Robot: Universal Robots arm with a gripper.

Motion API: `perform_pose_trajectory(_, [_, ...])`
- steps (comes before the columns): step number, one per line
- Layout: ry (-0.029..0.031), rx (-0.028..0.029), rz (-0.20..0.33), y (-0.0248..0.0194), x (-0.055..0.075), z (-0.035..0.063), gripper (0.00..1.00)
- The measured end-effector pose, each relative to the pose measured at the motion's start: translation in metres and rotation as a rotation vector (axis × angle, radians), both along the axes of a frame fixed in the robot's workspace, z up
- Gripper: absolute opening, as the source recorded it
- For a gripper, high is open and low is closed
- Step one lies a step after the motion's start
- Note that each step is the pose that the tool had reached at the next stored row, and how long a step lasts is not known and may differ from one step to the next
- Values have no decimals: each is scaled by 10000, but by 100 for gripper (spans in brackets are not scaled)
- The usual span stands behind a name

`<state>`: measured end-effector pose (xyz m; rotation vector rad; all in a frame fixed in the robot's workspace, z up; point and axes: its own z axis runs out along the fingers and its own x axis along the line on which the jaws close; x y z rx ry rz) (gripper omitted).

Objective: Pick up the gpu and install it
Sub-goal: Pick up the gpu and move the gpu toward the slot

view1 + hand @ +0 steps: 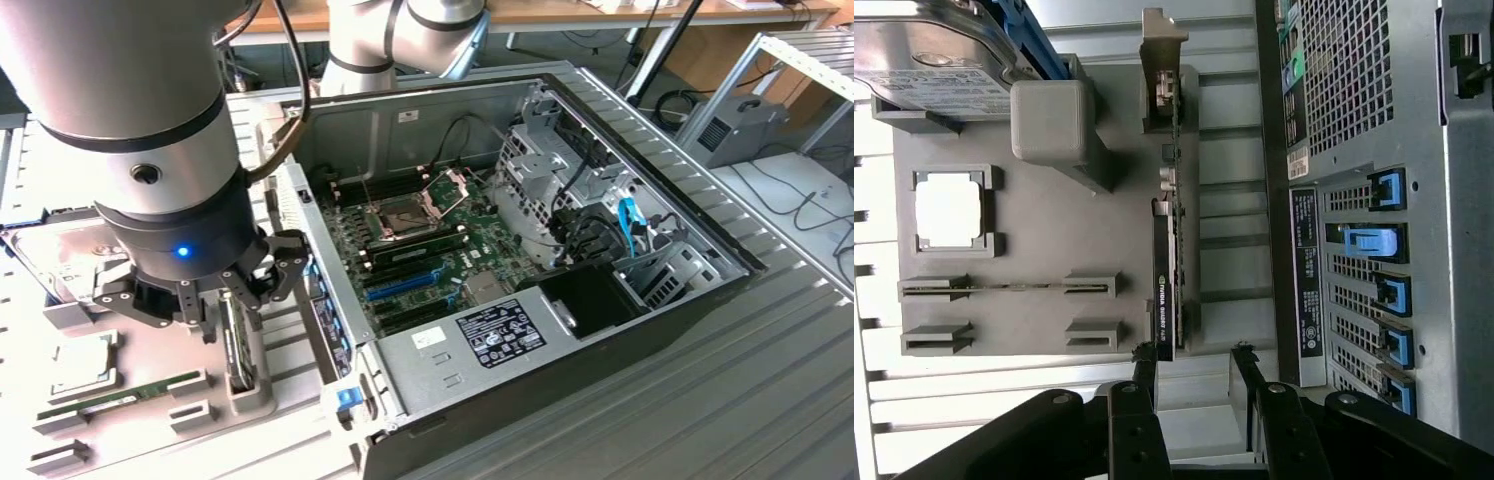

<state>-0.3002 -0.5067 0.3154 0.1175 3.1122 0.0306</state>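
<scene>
A robotics lab or test workshop: a robot arm [147,150] stands over a ribbed metal bench [747,400] bearing an open computer case [667,170] with its motherboard [441,250] bared; the gpu [1166,300] and a hard drive [924,50] sit in a grey moulded fixture tray [1044,290]; behind are a wooden desk [561,12], loose cables [807,205] and an aluminium frame [801,40]

gpu [1165,290] | thin dark card, silver bracket at one end | standing on edge in grey holder tray [1044,300] | just beside computer case [1354,120], outside it
</scene>
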Motion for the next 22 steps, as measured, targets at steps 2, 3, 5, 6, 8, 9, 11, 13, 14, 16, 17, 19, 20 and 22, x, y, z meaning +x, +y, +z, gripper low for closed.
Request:
perform_pose_trajectory(2, [0,1,1,0,-8,-9,42])
perform_pose_trajectory(3, [0,0,0,0,-12,-14,42])
perform_pose_trajectory(5, [-1,1,1,0,-19,-24,42])
perform_pose_trajectory(6, [0,0,1,0,-21,-27,42])
perform_pose_trajectory(8, [0,0,0,0,-26,-36,42])
perform_pose_trajectory(9, [0,1,0,0,-29,-40,42])
perform_pose_trajectory(11, [0,1,0,0,-33,-47,42])
perform_pose_trajectory(13, [0,1,0,0,-40,-56,42])
perform_pose_trajectory(14, [0,0,0,0,-43,-60,42])
perform_pose_trajectory(16, [0,1,0,0,-50,-68,42])
perform_pose_trajectory(17, [0,0,0,0,-53,-71,42])
perform_pose_trajectory(19, [1,0,1,0,-59,-78,42])
perform_pose_trajectory(20, [0,0,0,0,-63,-82,42])
perform_pose_trajectory(22, [0,0,0,0,-70,-90,42])
